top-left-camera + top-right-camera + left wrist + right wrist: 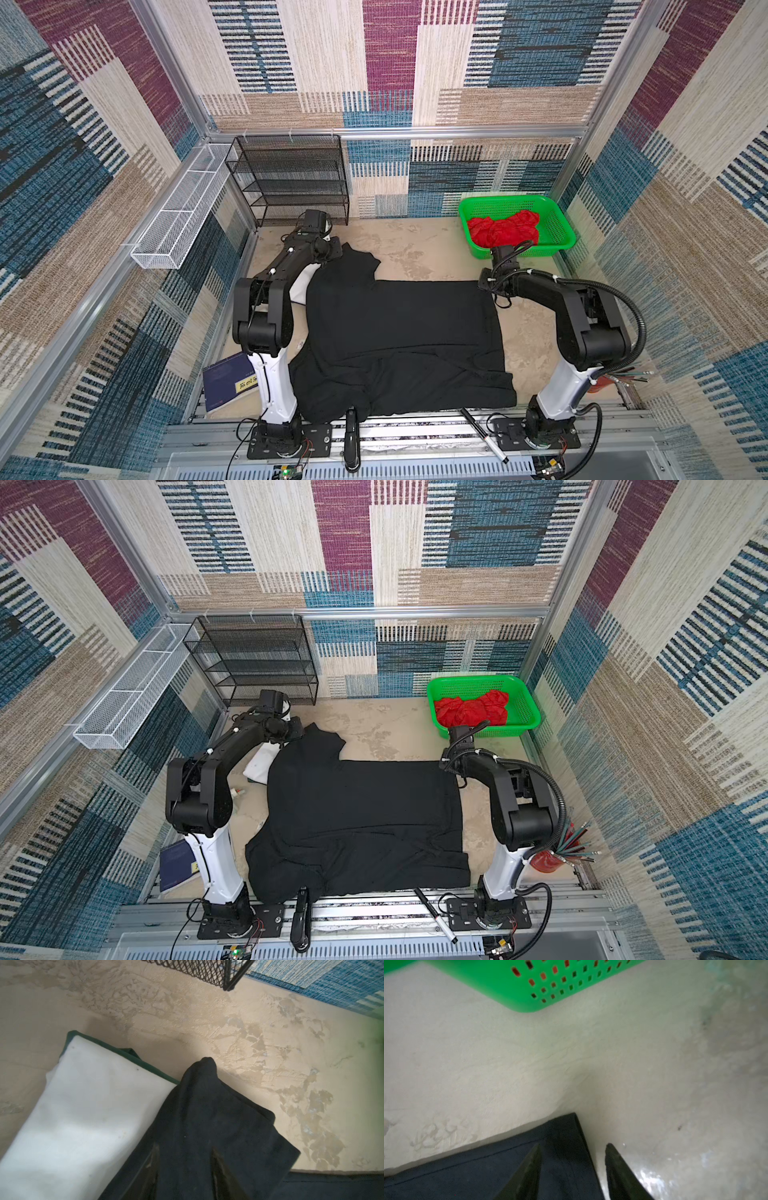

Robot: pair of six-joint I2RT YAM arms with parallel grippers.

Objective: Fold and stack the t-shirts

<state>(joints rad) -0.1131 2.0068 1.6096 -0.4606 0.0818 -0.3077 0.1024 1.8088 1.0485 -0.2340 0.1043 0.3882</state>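
Note:
The black t-shirt [399, 332] [361, 812] lies spread over the middle of the table. My left gripper [337, 251] [185, 1149] is at its far left sleeve, open over the black cloth [207, 1115]. My right gripper [484, 284] [573, 1147] is at the shirt's far right corner [488, 1172]. It is open, one finger over the hem and the other over bare table. A folded white t-shirt [83, 1115] [259, 766] rests on a dark green t-shirt [133, 1053] under the left arm. The red t-shirt [503, 230] lies crumpled in the green basket [557, 220].
A black mesh shelf [291, 178] stands at the back left, and a white wire basket [183, 216] hangs on the left wall. A blue book [226, 380] lies by the left arm's base. A marker [484, 434] and a black tool [352, 436] lie on the front rail.

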